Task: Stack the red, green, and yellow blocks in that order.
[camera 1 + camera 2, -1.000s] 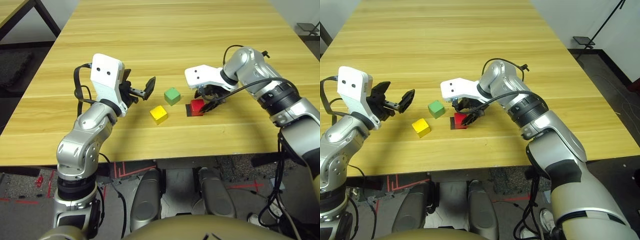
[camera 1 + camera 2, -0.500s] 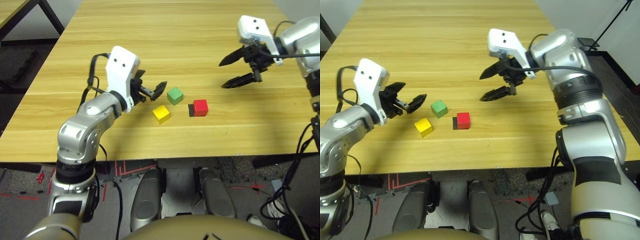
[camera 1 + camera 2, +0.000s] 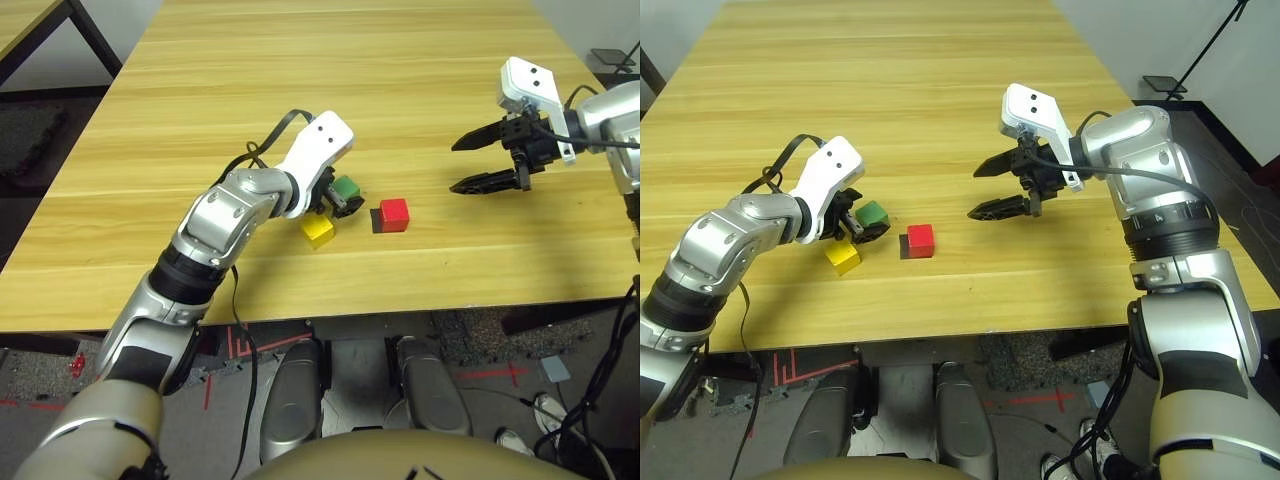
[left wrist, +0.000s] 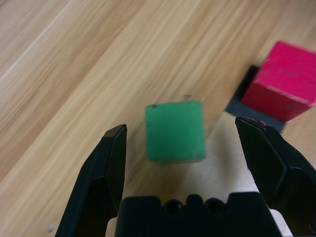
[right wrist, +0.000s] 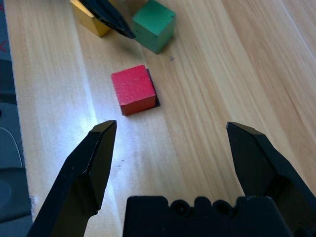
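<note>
Nothing stacked yet: the small matte red cube sits on a flat black square patch on the wooden counter, the matte green cube just beside it, the matte yellow cube near both, all three apart. Left gripper has its fingers apart either side of the green cube, not clamped. Right gripper hangs well off to the side, fingers spread, holding nothing; green-on-red and yellow-on-top both remain.
</note>
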{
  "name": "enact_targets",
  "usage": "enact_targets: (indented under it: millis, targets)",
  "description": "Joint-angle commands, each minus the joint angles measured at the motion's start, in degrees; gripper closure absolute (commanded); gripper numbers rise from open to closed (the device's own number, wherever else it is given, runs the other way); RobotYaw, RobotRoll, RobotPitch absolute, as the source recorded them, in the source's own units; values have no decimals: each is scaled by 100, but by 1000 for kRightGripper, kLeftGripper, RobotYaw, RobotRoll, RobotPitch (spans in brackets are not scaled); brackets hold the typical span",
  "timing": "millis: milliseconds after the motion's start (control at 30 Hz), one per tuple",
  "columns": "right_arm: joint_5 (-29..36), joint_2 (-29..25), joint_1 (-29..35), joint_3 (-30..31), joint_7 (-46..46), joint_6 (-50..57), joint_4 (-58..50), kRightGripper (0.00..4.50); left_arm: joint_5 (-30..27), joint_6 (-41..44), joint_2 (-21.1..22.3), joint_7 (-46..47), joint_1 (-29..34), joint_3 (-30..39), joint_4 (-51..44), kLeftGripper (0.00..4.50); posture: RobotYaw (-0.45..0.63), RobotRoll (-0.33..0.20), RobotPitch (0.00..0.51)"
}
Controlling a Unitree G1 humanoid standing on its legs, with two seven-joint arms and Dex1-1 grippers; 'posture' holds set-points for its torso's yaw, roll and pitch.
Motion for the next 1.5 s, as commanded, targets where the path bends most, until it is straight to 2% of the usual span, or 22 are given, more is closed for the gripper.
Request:
enact_targets:
  millis: [33, 267, 300, 367, 500, 533, 667, 800, 900, 1033, 1100, 1233, 1500]
  targets:
    - [196, -64, 133, -150, -137, 232, -313, 17, 278, -323, -21, -144, 8, -105, 373, 0, 253, -77, 78]
    - [305, -58, 206, -221, -304, 335, -400, 17, 504, -666, -389, -210, 65, 21, 902, 0, 246, -68, 84]
    - [316, -57, 221, -229, -317, 333, -397, 0, 510, -694, -464, -200, 62, 71, 953, 401, 247, -68, 84]
    - [313, -82, 258, -248, -324, 271, -303, 0, 519, -841, -574, -328, 13, 81, 1099, 892, 250, -68, 84]
    - [324, 139, 200, -540, -781, -237, 678, 0, 221, -950, -1106, -392, -15, 526, 1344, 2322, 253, -73, 84]
    - [398, 228, 187, -662, -835, -417, 968, 0, 236, -986, -1135, -438, -44, 537, 1342, 2487, 256, -74, 84]
    - [576, 344, 194, -941, -441, -1390, 1931, 0, 116, -880, -1125, -677, -255, 685, 1143, 2478, 265, -80, 86]
    - [370, 96, 101, -794, 508, -2499, 2894, 0, 56, -736, -781, -1243, -676, 596, 848, 2478, 269, -88, 86]
    - [410, 7, 4, -649, 725, -2862, 3349, 0, 37, -756, -569, -1704, -921, 383, 684, 2478, 269, -89, 82]
    - [762, -112, 32, -274, 742, -3002, 3364, 0, -33, -900, -346, -2407, -1018, 70, 379, 2478, 259, -89, 70]
    - [992, -176, 60, -69, 742, -2979, 3200, 0, -136, -849, -352, -2696, -1006, -49, 251, 2478, 246, -87, 79]
    - [1228, -230, 14, 137, 742, -2928, 3070, 0, 24, -1328, -524, -2997, -977, -348, 489, 2478, 232, -85, 82]
    - [1304, -135, -3, 24, 742, -2763, 2984, 0, 451, -2133, -888, -3131, -1344, -416, 1679, 2478, 207, -74, 82]
